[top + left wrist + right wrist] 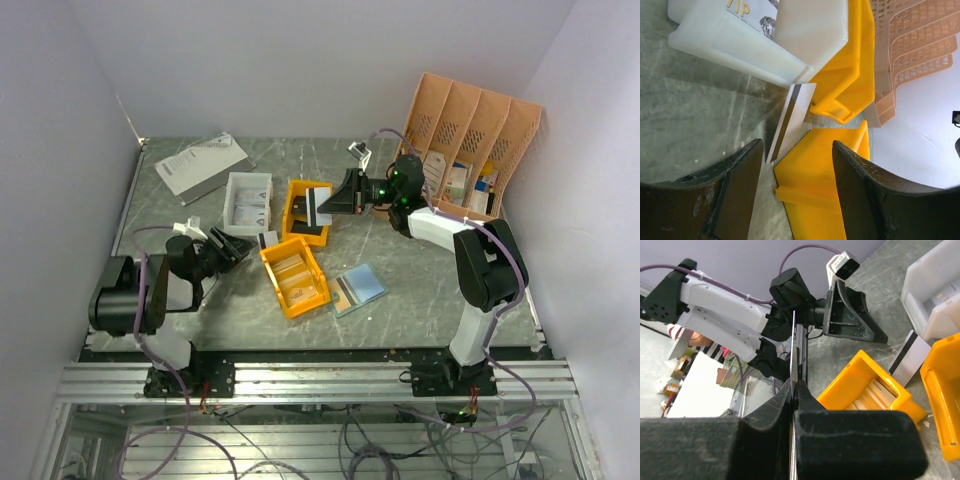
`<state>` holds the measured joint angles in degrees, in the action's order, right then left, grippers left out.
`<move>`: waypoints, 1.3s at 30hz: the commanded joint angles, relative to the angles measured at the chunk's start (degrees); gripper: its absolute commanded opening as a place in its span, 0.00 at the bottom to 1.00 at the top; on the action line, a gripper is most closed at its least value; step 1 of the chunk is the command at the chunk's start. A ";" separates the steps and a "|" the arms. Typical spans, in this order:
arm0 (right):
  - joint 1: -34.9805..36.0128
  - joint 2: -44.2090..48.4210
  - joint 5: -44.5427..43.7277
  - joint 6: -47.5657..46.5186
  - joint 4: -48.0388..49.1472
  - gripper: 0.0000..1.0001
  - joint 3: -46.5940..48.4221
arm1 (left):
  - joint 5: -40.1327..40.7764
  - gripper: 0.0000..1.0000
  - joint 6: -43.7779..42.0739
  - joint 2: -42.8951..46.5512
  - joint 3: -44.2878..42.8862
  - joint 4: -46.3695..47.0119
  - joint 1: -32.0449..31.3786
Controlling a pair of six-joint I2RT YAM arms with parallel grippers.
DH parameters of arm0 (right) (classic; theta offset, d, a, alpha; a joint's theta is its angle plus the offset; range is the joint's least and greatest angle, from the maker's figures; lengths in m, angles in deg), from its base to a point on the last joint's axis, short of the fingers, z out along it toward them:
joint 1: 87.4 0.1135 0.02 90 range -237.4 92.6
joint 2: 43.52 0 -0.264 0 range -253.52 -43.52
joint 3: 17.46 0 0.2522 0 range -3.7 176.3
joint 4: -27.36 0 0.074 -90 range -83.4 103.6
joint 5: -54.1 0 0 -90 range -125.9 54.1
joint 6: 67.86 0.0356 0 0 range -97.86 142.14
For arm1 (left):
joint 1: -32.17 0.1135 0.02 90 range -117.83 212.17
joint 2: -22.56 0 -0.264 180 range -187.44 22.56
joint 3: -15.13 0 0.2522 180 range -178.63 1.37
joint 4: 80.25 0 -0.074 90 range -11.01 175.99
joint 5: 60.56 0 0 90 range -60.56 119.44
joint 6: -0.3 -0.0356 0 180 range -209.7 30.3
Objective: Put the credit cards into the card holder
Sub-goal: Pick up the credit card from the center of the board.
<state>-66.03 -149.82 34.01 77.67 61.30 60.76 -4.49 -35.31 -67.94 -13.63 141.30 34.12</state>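
Observation:
The card holder (358,288) lies open on the table, light blue inside, right of the near yellow bin (295,275). My right gripper (335,200) is shut on a white credit card with a dark stripe (318,205), held above the far yellow bin (305,212). In the right wrist view the gripper (796,385) pinches this card edge-on (792,350). Another striped card (268,240) lies between the bins. It also shows in the left wrist view (792,120). My left gripper (225,245) is open and empty just left of it, low on the table (797,150).
A white bin (248,203) with printed cards stands behind the left gripper. The near yellow bin (870,390) holds several cards. A peach desk organiser (470,150) stands at the back right. A grey box (203,165) lies at the back left.

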 commanded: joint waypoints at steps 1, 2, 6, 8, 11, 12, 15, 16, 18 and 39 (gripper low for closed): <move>-0.52 1.63 0.61 -1.73 -1.03 0.00 0.36 | -3.80 0.68 -0.24 -7.24 -1.86 14.01 0.56; -0.58 1.62 0.59 -1.53 -0.79 0.00 0.31 | -4.06 0.68 0.01 -8.80 -2.07 15.47 0.59; -0.78 1.50 0.74 -0.84 0.08 0.00 0.18 | -4.54 0.65 1.34 -14.47 -2.95 20.43 0.57; -0.90 1.43 0.83 -0.34 0.64 0.00 0.13 | -4.68 0.64 2.02 -17.06 -3.09 23.12 0.58; -1.05 1.29 0.83 -0.18 0.85 0.00 0.09 | -4.73 0.63 2.87 -20.05 -3.26 26.16 0.45; -1.08 1.26 0.76 -0.04 0.94 0.00 0.05 | -4.68 0.62 2.83 -20.80 -3.32 26.58 0.42; -1.22 1.19 0.85 0.31 1.29 0.00 0.13 | -4.47 0.61 2.48 -22.55 -3.49 27.53 0.14; -1.28 1.18 0.84 0.39 1.40 0.00 0.13 | -4.43 0.60 2.45 -23.28 -3.58 28.08 0.05; -1.31 1.31 0.78 0.39 1.36 0.00 0.13 | -4.53 0.60 2.44 -24.29 -3.92 28.68 -0.23; -1.88 1.45 0.67 0.96 1.59 0.00 -0.04 | -3.64 0.53 -0.27 -26.10 -6.88 23.27 -4.55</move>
<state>-67.30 -149.82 34.20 78.04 60.89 60.79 -9.10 -32.34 -93.38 -20.02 166.30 30.32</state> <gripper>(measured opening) 0.009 0.531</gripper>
